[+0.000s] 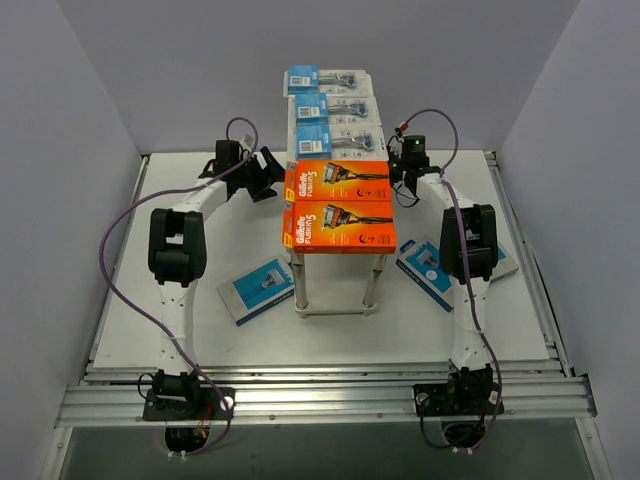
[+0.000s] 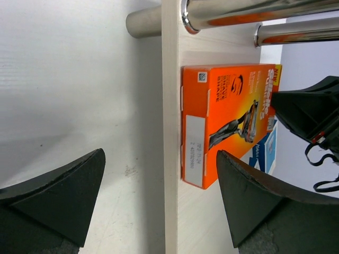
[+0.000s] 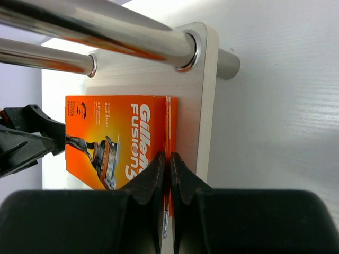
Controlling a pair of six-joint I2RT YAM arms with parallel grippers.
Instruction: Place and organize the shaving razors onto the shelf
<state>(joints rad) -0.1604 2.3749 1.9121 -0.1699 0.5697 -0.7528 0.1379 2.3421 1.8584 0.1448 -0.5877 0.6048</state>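
Observation:
The shelf (image 1: 335, 311) stands mid-table. Three clear blister packs with blue cards (image 1: 335, 107) lie in a row on the back of its top. Two orange razor boxes lie in front of them, one behind (image 1: 338, 180) and one at the front (image 1: 340, 227). My left gripper (image 1: 272, 178) hangs open just left of the rear orange box. In the left wrist view its jaws (image 2: 160, 152) straddle the shelf's edge (image 2: 170, 159), empty, with the orange box (image 2: 222, 116) beyond. My right gripper (image 1: 400, 185) is shut at that box's right end. Its tips (image 3: 169, 154) sit over the box's edge (image 3: 122, 137).
A blue-and-white razor box (image 1: 255, 290) lies on the table left of the shelf. Another one (image 1: 430, 265) lies to the right, partly under my right arm. Metal legs (image 3: 106, 29) run between the tiers. Grey walls close in both sides and the back.

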